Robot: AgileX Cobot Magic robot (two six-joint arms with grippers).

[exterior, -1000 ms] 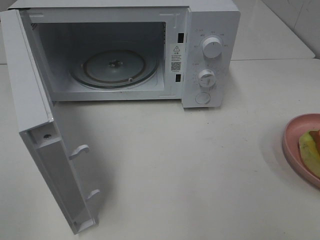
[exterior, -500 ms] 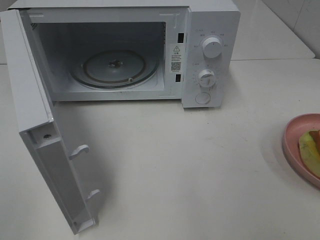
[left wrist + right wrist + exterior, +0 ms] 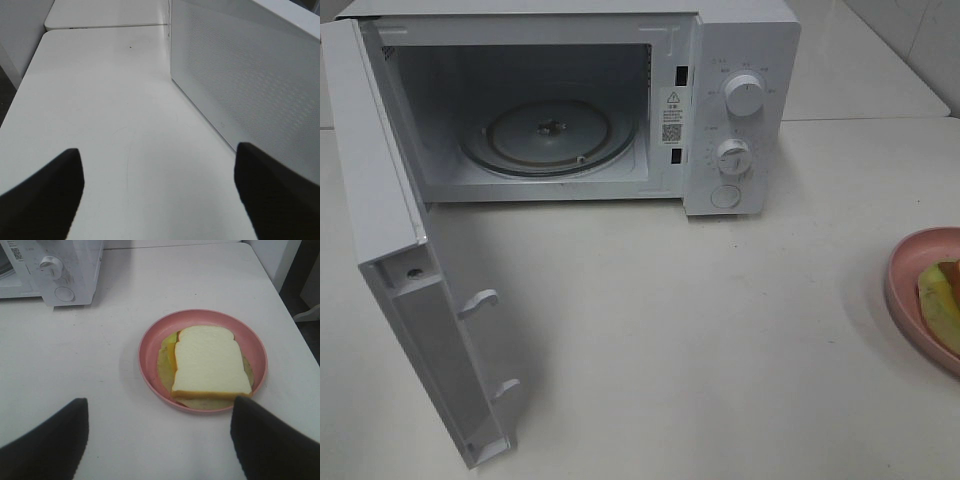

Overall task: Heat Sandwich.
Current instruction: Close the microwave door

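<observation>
Now, with the right gripper [image 3: 159, 440] spread wide and empty, come down over the pink plate [image 3: 150, 340] at the frame's right edge, gripping its rim without squashing the sandwich [image 3: 210, 362].

The microwave [image 3: 740, 110] stands at the worktop's [image 3: 700, 330] far edge, its cavity open to the front with only the glass turntable [image 3: 548, 135] on its floor. Its door [image 3: 410, 290] swings out toward the near left corner, walling off that side. Between door and pink plate [image 3: 905, 290] at the right edge, with the sandwich [image 3: 210, 362] on it, the worktop lies bare.
</observation>
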